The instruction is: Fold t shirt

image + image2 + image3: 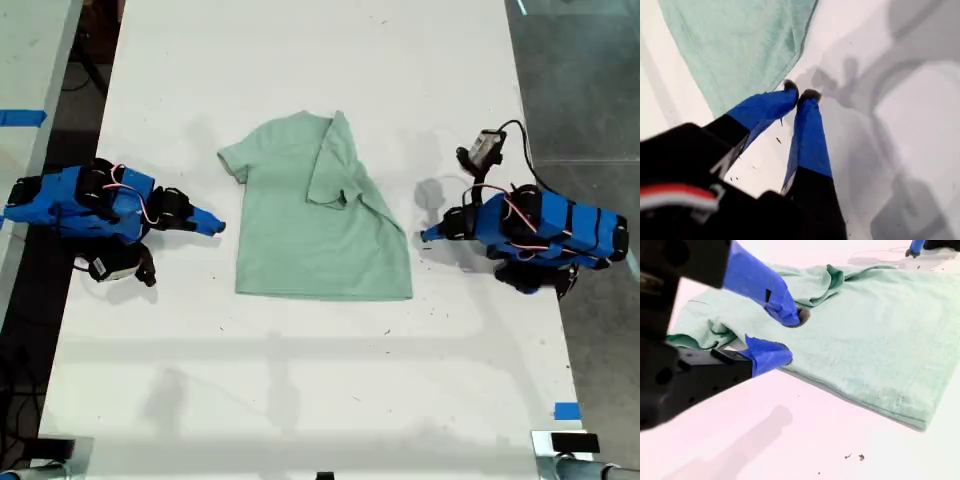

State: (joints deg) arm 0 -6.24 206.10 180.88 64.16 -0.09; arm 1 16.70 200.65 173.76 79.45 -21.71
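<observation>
One sleeve (pixel 705 320) of the t shirt (pixel 310 240) lies unfolded; slide my second gripper (pixel 788 337), jaws wide, under its edge; my first gripper (pixel 799 92) sits pinched, empty.

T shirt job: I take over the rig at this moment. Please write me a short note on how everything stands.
My first gripper: jaws shut and empty, beside the shirt's edge on the exterior view's right.
My second gripper: jaws open and empty, just short of the shirt on the exterior view's left.
The t shirt lies flat on the white table, between the arms.
Done: the side on the exterior view's right is folded over the body.
Left: the other sleeve is still spread out; the lower half is unfolded.
</observation>
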